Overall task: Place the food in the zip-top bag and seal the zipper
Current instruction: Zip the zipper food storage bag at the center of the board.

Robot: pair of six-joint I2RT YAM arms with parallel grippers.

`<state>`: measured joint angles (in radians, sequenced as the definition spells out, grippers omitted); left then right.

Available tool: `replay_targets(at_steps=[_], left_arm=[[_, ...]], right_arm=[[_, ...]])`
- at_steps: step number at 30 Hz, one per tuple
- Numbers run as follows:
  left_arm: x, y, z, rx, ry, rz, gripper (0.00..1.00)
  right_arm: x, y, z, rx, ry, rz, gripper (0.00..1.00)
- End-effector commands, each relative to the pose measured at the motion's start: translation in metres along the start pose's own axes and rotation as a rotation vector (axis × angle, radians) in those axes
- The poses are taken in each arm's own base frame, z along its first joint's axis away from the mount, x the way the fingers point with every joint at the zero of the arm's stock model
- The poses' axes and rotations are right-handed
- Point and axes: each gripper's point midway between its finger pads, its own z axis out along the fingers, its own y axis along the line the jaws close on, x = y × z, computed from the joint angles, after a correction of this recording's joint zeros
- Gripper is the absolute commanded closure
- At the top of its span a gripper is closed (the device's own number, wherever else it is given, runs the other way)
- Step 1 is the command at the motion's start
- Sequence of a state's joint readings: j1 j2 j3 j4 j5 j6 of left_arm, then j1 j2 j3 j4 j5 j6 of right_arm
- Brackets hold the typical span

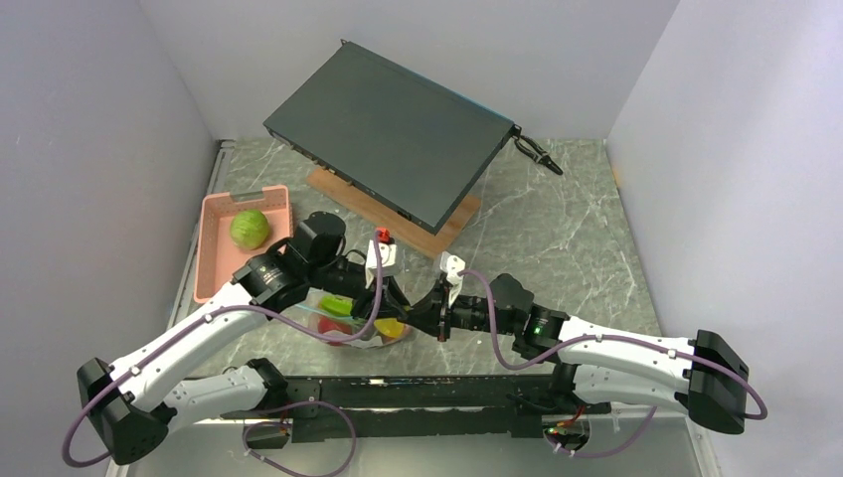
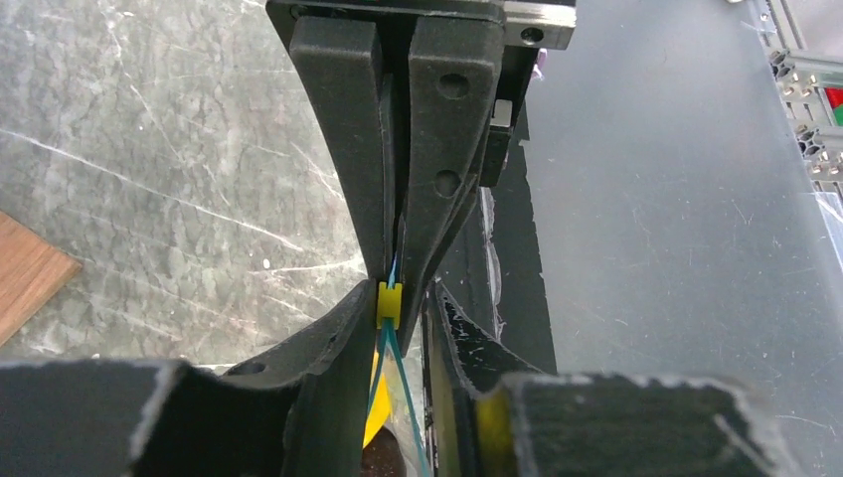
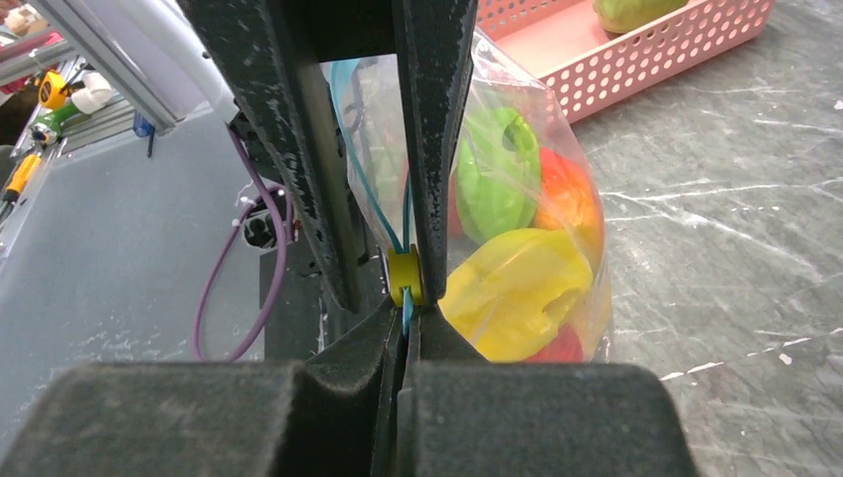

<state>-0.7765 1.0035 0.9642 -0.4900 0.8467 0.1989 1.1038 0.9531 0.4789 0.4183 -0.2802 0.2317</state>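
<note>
Your right tool (image 3: 405,323) is clamping fully shut on the zipper (image 2: 389,303), its fingertips biting the teal strip just past the yellow end. Your left tool (image 2: 403,298) is meeting it nose to nose from the other side. Its fingers are standing only a narrow gap apart, with the yellow end and the two teal strips running between them. One finger is touching the yellow end; whether the other is pressing on it too, I cannot tell. Beyond the yellow end the two strips are spreading apart, so the mouth is sitting unsealed there.

The bag (image 3: 497,79) is sitting under both tools at the near middle of the tabletop (image 1: 557,229), just ahead of the arm bases. Food (image 3: 517,293) is lying inside it, with yellow, green, orange and red pieces pressing against the clear plastic. One green piece (image 1: 249,229) is sitting in the pink basket (image 1: 221,268), well apart to the left.
</note>
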Motion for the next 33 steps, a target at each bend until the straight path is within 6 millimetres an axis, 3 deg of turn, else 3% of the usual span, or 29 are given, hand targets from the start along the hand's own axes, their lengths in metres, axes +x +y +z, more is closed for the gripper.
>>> replay_targets(at_steps=[1, 9, 11, 19, 33], left_arm=[[0.003, -0.004, 0.003, 0.041, 0.012, 0.020, 0.73], [-0.003, 0.007, 0.002, -0.022, 0.003, 0.039, 0.89], [-0.001, 0.011, 0.000, -0.053, 0.010, 0.041, 1.00], [0.019, 0.022, -0.012, -0.166, 0.090, 0.020, 1.00], [0.045, 0.020, -0.055, -0.371, 0.165, 0.028, 1.00]], right_arm=[[-0.037, 0.011, 0.001, -0.044, -0.099, -0.018, 1.00], [-0.038, 0.011, 0.001, -0.045, -0.110, -0.024, 1.00], [-0.039, 0.011, 0.000, -0.043, -0.118, -0.018, 1.00], [-0.044, 0.002, -0.007, 0.033, -0.154, 0.079, 1.00], [-0.053, -0.047, -0.040, 0.301, -0.220, 0.130, 1.00]])
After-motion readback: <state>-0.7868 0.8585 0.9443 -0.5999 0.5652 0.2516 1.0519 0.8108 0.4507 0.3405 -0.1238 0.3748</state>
